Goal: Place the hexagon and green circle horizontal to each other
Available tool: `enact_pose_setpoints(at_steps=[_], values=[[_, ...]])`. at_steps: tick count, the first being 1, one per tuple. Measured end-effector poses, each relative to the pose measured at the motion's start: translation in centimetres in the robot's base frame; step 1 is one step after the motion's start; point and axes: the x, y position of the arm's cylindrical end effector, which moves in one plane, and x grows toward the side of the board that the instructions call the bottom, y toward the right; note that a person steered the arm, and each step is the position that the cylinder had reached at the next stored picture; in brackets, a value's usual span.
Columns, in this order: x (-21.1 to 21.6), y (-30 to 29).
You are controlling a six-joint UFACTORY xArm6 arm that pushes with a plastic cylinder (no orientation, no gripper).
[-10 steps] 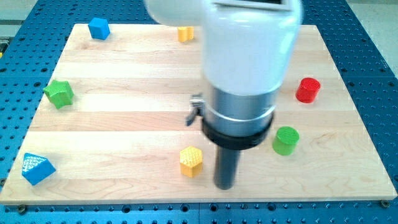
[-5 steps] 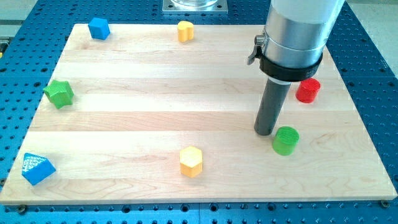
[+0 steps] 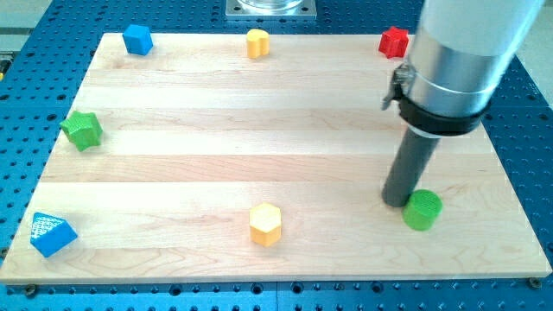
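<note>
The yellow hexagon (image 3: 266,224) lies on the wooden board near the view's bottom, a little left of centre. The green circle (image 3: 422,210) lies at the lower right, slightly higher than the hexagon. My tip (image 3: 398,201) rests on the board, touching the green circle's upper-left side. The arm's white and grey body fills the upper right and hides the board behind it.
A green star (image 3: 82,130) sits at the left edge. A blue triangle-like block (image 3: 51,234) is at the lower left corner. A blue block (image 3: 136,39) and a yellow block (image 3: 257,42) lie along the top. A red block (image 3: 394,41) shows at the top right.
My tip swung from right of the hexagon up and over to the green circle's upper left. The circle slid right and down. The red cylinder is now hidden by the arm.
</note>
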Motion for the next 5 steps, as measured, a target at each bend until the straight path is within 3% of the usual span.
enact_pose_setpoints(at_steps=[2, 5], values=[[-4.0, 2.5], [1.2, 4.2]])
